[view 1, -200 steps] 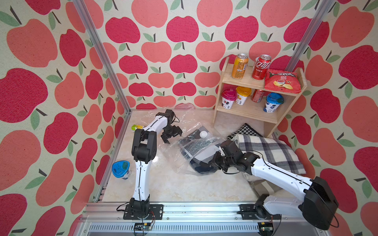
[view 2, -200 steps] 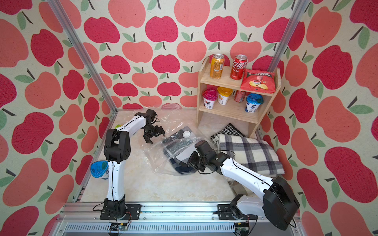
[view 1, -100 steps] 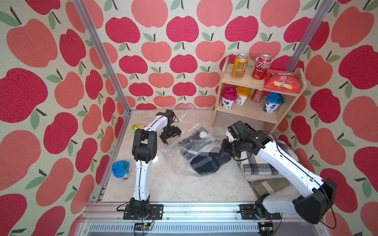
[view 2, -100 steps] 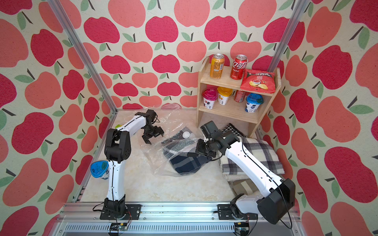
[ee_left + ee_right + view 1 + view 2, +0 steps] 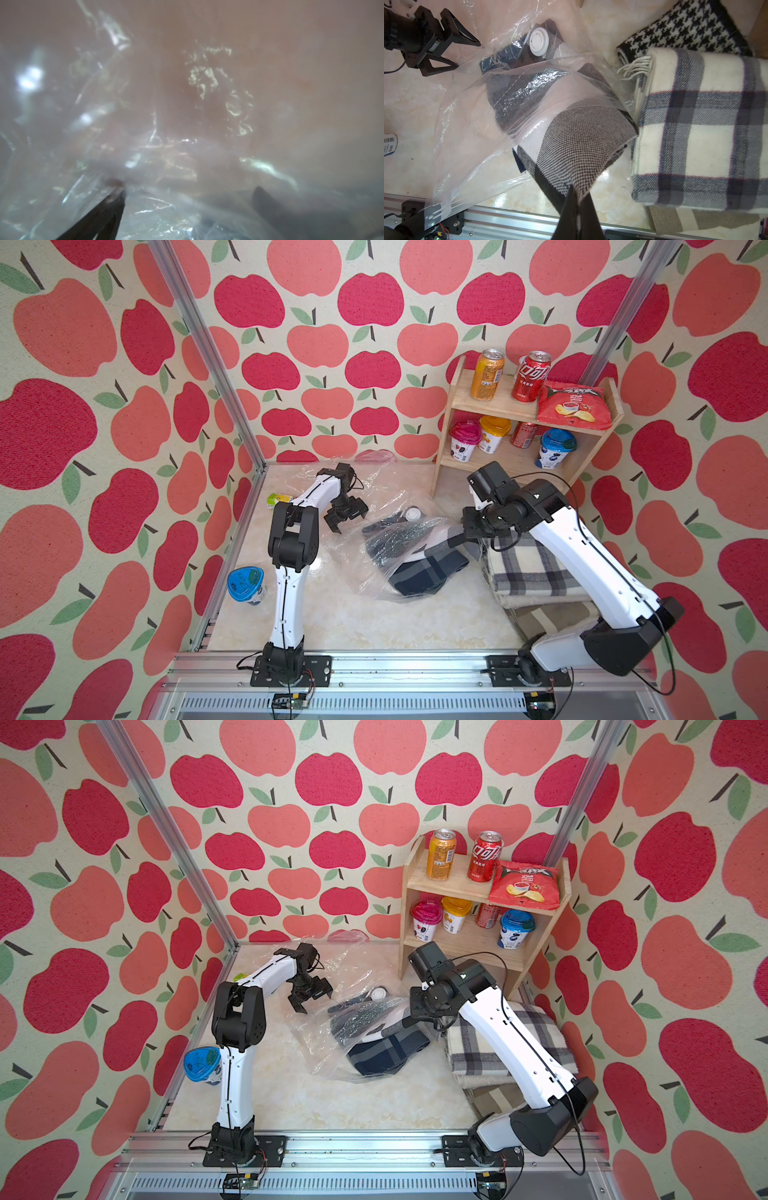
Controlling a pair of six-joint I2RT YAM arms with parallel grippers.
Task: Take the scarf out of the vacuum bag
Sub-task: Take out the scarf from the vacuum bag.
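Scarf (image 5: pixel 581 135), clamped in the right tool (image 5: pixel 576 194), wants a low steady pull while the spread, empty left tool (image 5: pixel 347 519) pins the vacuum bag (image 5: pixel 467 128).

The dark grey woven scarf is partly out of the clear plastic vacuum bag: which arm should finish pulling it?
Right, probably: the right gripper is shut on the scarf; the left gripper stands open by the vacuum bag.

Bright, even light; top views sharp, left wrist view hazy behind the glinting vacuum bag (image 5: pixel 145 145).
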